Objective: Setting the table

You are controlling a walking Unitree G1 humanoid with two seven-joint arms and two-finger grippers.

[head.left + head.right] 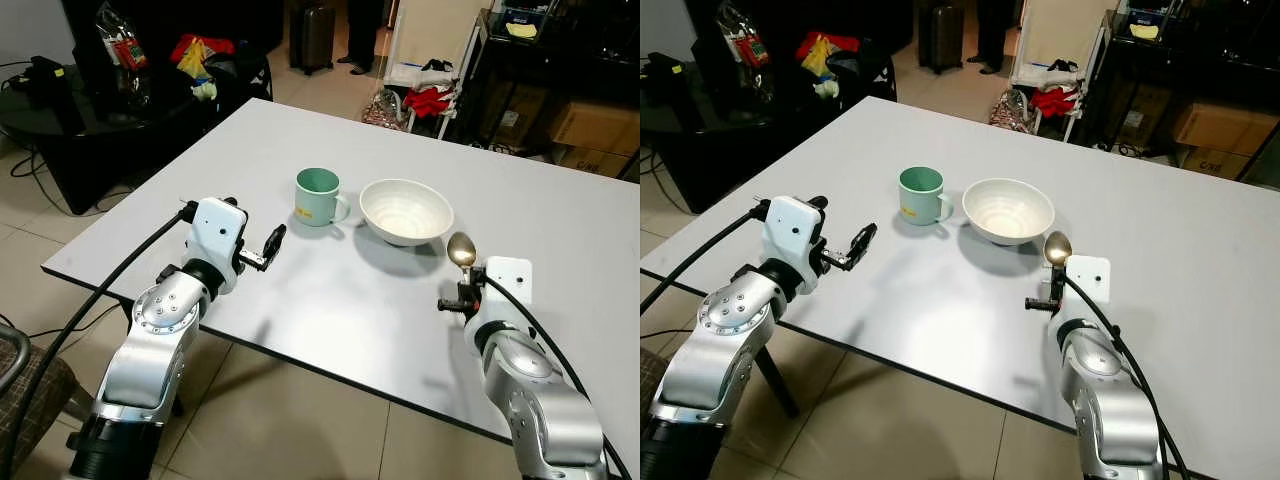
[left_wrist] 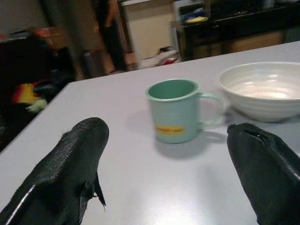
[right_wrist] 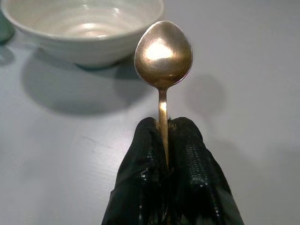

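Pinching the handle of a metal spoon (image 3: 163, 55) between its pressed-together fingers, the right claw (image 1: 462, 297) holds it above the grey bench (image 1: 330, 320), bowl end pointing at the white bowl (image 1: 406, 210) just beyond. A green mug (image 1: 318, 196) stands just beside that bowl. The left claw (image 1: 268, 247) hovers spread wide, empty, facing the mug. Cluttered shelves and a dark side table (image 1: 70, 120) ring the bench.

1. The shiny, smooth metal spoon (image 3: 163, 54) reflects light off its bowl.
2. The glossy white ribbed ceramic bowl (image 1: 406, 211) looks glazed.
3. The pale green glazed mug (image 2: 175, 110) has a soft sheen.
4. The matt, smooth light grey table top (image 1: 330, 300) is plain.
5. The right gripper's black fingers (image 3: 192, 164) are textured, rubbery.
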